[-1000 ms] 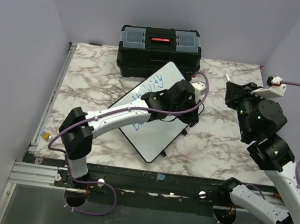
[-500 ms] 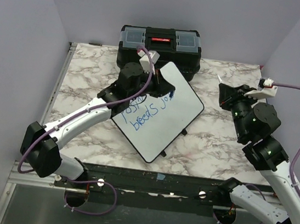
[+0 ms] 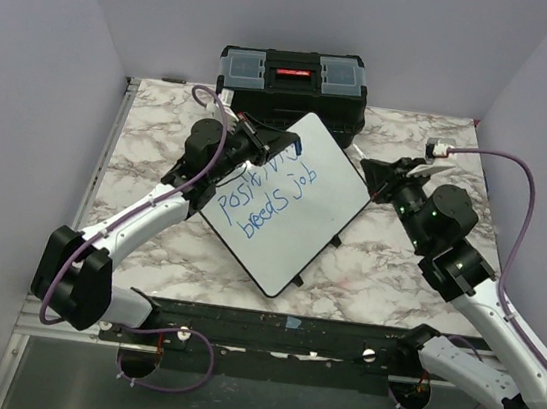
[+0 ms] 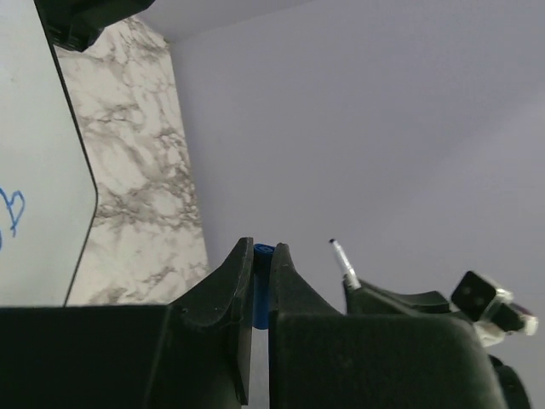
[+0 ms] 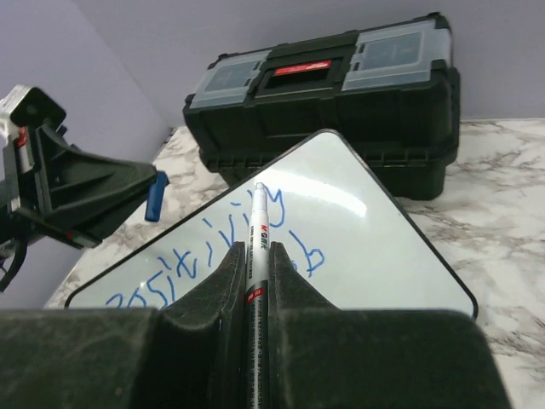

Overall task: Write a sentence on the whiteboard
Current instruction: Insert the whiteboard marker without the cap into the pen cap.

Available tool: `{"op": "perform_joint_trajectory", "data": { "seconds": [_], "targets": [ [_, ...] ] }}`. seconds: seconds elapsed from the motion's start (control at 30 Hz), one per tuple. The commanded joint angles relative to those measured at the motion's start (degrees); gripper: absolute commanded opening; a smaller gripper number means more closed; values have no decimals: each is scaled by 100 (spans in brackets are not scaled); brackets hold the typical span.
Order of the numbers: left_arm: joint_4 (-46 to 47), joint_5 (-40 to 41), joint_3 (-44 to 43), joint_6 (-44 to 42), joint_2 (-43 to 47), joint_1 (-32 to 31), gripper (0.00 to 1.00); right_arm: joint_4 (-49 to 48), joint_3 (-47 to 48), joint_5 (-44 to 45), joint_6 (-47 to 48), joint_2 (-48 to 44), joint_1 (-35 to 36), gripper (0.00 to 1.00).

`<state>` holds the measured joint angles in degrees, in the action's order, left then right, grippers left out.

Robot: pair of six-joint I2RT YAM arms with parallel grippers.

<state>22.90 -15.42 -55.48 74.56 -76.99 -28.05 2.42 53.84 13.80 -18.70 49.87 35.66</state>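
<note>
Blue handwritten sentence (image 3: 267,192) emerged right of the left gripper (image 3: 283,146), withdrawn, clamping a blue cap (image 4: 262,285). Right gripper (image 5: 257,256), pinching a white marker (image 5: 261,217), approached.

One whiteboard (image 3: 294,238), one toolbox (image 3: 290,91), two arms (image 3: 151,217) (image 3: 487,308)

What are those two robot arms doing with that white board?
They have written on it and are bringing a marker and a cap together. A blue sentence in two slanted lines is already on the whiteboard. The right end effector is shut on a marker, pointing it over the board's far right edge; I cannot tell if the tip touches. The left end effector pinches a small blue cap, probably the marker's, by the board's top corner.
</note>
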Motion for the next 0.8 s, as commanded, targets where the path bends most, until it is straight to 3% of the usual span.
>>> {"op": "perform_joint_trajectory", "data": {
  "seconds": [0.0, 0.1, 0.37, 0.77],
  "targets": [
    [472, -53, -74, 1587, 67, 202, 0, -728, -156, -1037, 253, 134, 28, 1],
    [-166, -9, -379, 1954, 23, 213, 0, -969, -183, -1599, 287, 304, 29, 1],
    [-2933, 250, -1263, 3086, 59, 213, 0, -1400, -121, -2364, 348, 744, 29, 1],
    [-3224, 701, -1104, 3573, 371, 204, 0, -1716, 6, -2907, 346, 918, 95, 1]
  ]
}}
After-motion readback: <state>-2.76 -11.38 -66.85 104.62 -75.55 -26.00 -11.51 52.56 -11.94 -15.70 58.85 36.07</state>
